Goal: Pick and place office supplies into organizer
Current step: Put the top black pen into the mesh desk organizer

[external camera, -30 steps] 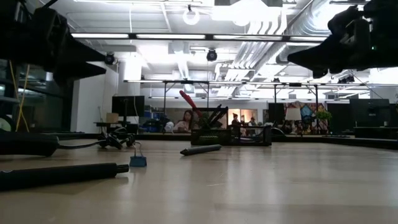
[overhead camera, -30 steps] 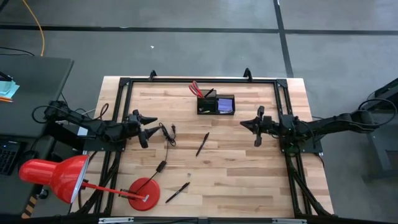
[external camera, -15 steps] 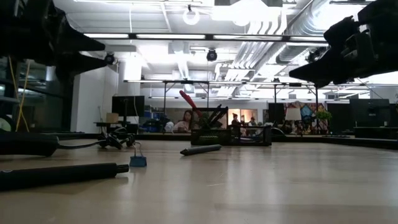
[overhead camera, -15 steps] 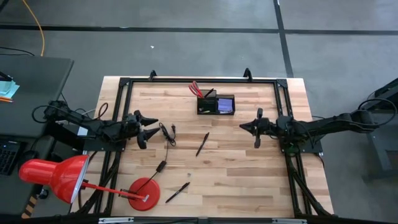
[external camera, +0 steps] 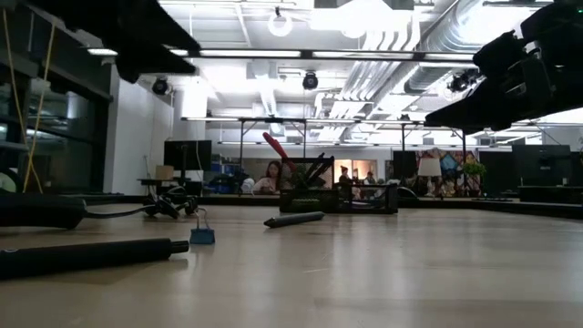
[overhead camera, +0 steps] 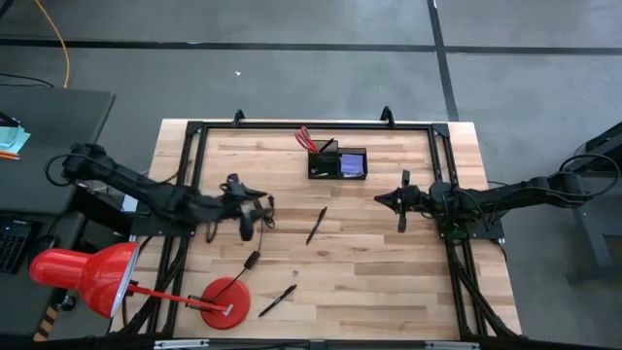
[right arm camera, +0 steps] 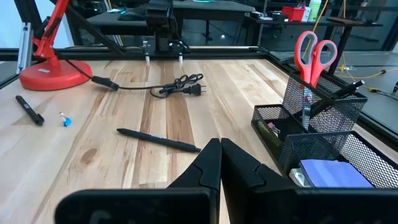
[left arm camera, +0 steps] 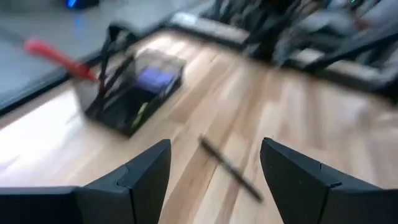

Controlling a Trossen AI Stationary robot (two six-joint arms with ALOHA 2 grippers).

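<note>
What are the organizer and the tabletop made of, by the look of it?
Organizer: black wire mesh, probably coated metal, matte; the fine grid shows and the scissors' blades are visible through the wall. Table: light wood, butcher-block style; parallel glued strips with grain, smooth low-sheen finish.

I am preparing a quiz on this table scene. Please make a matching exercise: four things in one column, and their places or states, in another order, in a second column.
Things:
1. red-handled scissors
2. purple square sticky-note pad
3. slim black pen nearest the black mesh organizer
4. red round lamp base

Places or states:
A. lies flat on the bare wood, mid-table
B. stands upright in the taller cup section
C. sits at the table's near edge, on the left arm's side
D. lies in the lower tray section

Pairs: 1-B, 2-D, 3-A, 4-C
</note>
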